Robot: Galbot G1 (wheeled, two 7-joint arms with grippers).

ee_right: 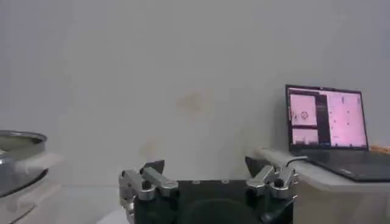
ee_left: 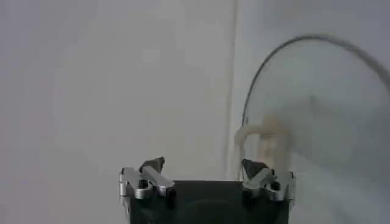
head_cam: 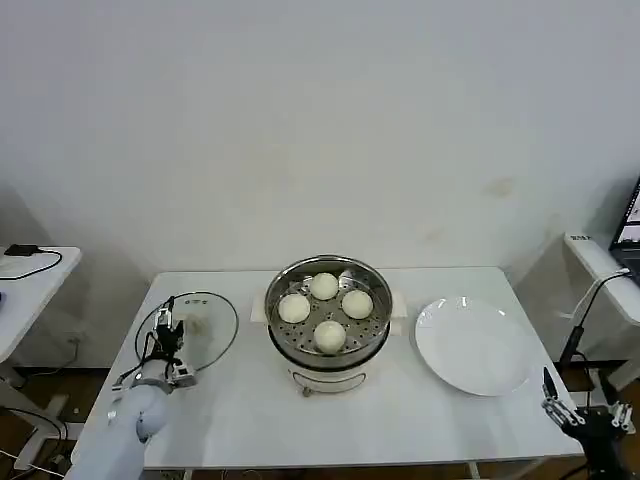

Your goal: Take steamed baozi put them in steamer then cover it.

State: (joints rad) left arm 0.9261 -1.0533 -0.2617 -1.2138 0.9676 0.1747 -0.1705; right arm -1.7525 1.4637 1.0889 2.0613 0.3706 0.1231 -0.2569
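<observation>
The steamer (head_cam: 283, 345) stands at the table's middle on its white base, uncovered. Several off-white baozi (head_cam: 323, 287) lie on its perforated tray. The glass cover (head_cam: 212, 322) lies flat on the table left of the steamer; in the left wrist view the cover (ee_left: 323, 103) shows its white handle (ee_left: 267, 135) just ahead. My left gripper (head_cam: 167, 322) hovers over the cover's left part, and the same left gripper (ee_left: 207, 167) is open with nothing between its fingers. My right gripper (head_cam: 578, 412) is held up past the table's right front corner, and this right gripper (ee_right: 207, 169) is open and empty.
An empty white plate (head_cam: 472, 345) lies right of the steamer. The steamer's rim (ee_right: 18, 143) shows at the right wrist view's edge. A laptop (ee_right: 326, 122) sits on a side table to the right, and another side table (head_cam: 30, 285) with a cable stands at the left.
</observation>
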